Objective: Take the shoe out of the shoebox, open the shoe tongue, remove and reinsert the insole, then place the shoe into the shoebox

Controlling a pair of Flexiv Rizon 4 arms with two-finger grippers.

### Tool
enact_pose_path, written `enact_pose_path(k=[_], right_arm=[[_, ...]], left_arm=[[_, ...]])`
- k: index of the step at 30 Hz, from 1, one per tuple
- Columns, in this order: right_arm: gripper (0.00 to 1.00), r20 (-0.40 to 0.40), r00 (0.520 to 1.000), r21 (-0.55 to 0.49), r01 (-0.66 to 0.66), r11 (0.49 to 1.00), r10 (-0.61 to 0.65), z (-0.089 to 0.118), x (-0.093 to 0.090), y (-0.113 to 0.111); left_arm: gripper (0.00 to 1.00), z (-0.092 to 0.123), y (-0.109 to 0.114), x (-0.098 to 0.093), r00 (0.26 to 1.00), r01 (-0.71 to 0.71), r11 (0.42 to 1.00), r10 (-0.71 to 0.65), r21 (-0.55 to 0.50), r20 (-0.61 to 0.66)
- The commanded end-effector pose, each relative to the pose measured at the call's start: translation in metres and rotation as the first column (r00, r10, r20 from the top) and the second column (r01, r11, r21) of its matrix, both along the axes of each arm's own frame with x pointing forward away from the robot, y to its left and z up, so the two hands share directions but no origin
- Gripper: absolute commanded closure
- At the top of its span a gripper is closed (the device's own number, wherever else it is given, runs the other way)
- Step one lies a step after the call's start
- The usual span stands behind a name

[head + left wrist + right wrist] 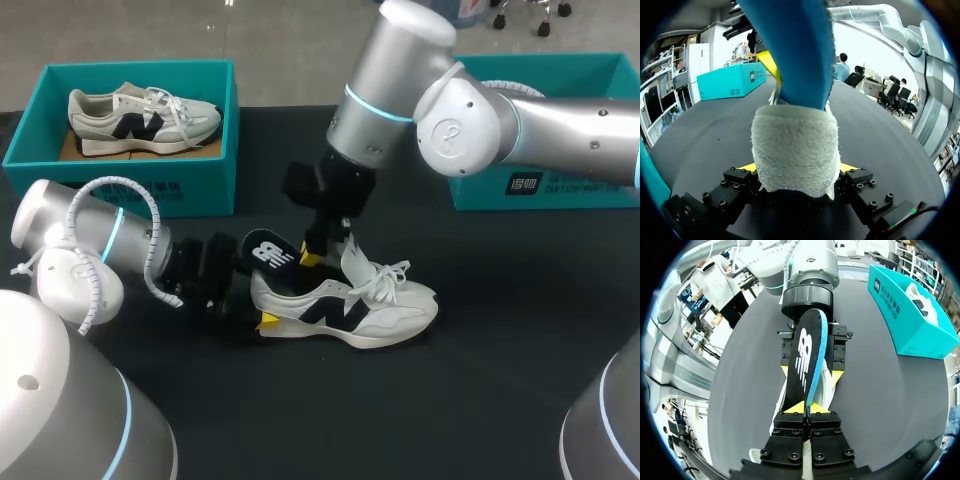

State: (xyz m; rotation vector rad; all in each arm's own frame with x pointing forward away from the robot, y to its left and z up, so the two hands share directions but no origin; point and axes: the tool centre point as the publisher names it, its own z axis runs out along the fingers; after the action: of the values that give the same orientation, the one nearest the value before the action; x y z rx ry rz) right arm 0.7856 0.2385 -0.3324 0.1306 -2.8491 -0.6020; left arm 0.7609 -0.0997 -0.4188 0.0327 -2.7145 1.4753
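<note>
Teal cardboard makes up the shoebox (150, 192) well apart from the left gripper (797, 170), out past its arm at the table's (500, 380) far edge, with a grey-and-white sneaker (140, 118) standing upright inside. The left gripper sits low over the black table and is closed on the heel of a white sneaker (360, 310) with a dark side logo. Its yellow fingertips (747, 167) press the fuzzy heel from both sides, only as far apart as the heel is wide. The sneaker stands on its sole, toe pointing away from that gripper, laces (392, 275) loose over the top. A black insole (802, 357) with a blue underside rises out of the shoe opening just ahead of the left gripper, tilted up and back over the heel. The right gripper (807, 409) comes down from above the shoe's middle and pinches the edge of the insole, its fingers nearly together with only the thin insole between them. The white tongue (352, 262) stands up just beside this gripper. A second teal shoebox (560, 185) lies well behind the right gripper, partly hidden by the right arm.
</note>
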Motion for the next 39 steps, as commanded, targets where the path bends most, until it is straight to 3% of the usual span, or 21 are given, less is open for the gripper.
enact_pose_path(k=[1,3,13,16,17,25,39], right_arm=[[0.68,-0.011,1.0,0.028,0.001,1.0,-0.001,-0.007,0.001,0.004],[0.63,-0.019,1.0,0.047,0.003,0.999,-0.002,-0.009,-0.001,0.002],[0.68,-0.057,0.998,0.087,0.016,0.996,-0.011,-0.02,-0.004,-0.003],[0.87,-0.062,0.998,0.087,0.019,0.996,-0.014,-0.023,-0.004,-0.002],[1.0,-0.063,0.998,0.087,0.019,0.996,-0.014,-0.023,-0.004,-0.002],[1.0,-0.038,0.999,0.085,0.018,0.996,-0.015,-0.011,-0.001,0.0],[1.0,0.047,0.996,0.22,0.066,0.973,-0.079,0.036,0.01,0.008]], left_arm=[[1.0,-0.002,0.0,-0.001,1.0,0.0,1.0,0.0,0.005,-0.001],[1.0,-0.002,0.0,-0.001,1.0,0.0,1.0,0.0,0.005,-0.001],[1.0,-0.002,0.0,-0.001,1.0,0.0,1.0,0.0,0.005,-0.001],[1.0,-0.002,0.0,-0.001,1.0,0.0,1.0,0.0,0.005,-0.001],[1.0,-0.002,0.0,-0.001,1.0,0.0,1.0,0.0,0.005,-0.001],[1.0,-0.002,0.0,-0.001,1.0,0.0,1.0,0.0,0.005,-0.001],[1.0,-0.002,0.0,-0.001,1.0,0.0,1.0,0.0,0.005,-0.001]])
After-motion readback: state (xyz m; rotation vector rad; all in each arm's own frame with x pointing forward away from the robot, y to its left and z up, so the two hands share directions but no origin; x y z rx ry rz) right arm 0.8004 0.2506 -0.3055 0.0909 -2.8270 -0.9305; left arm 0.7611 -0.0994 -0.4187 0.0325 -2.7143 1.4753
